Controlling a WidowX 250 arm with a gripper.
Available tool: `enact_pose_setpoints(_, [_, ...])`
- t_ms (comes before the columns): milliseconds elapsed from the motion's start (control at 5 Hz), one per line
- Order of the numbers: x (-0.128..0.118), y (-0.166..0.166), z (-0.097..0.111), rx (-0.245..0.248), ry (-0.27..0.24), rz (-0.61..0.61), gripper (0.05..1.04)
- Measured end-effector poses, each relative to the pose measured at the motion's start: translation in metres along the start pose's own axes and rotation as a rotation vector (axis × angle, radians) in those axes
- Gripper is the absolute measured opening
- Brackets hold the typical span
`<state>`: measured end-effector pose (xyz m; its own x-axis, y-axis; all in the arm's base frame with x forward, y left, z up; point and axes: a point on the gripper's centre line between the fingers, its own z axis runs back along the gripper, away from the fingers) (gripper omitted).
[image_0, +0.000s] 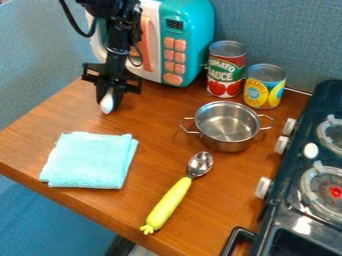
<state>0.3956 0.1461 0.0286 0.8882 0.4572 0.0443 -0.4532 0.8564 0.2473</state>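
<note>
The end effector (109, 106) grasps a small white object (107, 102) between its fingers, near the toy microwave (198, 30). The table (100, 220) carries a folded turquoise cloth (90, 161), a yellow-handled spoon (171, 200) and a two-handled metal pot (227, 126), with two cans just behind the pot.

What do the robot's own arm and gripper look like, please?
The arm is black and slim, with a black cable looping out at its upper part and a thinner dark one curving beside it lower down. The gripper is black too, with a wide, angular crosspiece above two narrow fingers.
</note>
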Motion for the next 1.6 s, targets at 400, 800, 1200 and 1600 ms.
enact_pose_setpoints(400, [-0.016,0.024,0.03,0.062,-0.049,-0.007,0.312])
enact_pose_setpoints(800, [-0.069,0.061,-0.01,0.123,0.163,-0.039,0.313])
enact_pose_setpoints(1200, [-0.089,0.081,-0.006,0.143,0.194,-0.061,0.312])
enact_pose_setpoints(1600, [-0.092,0.089,-0.012,0.123,0.197,-0.056,0.313])
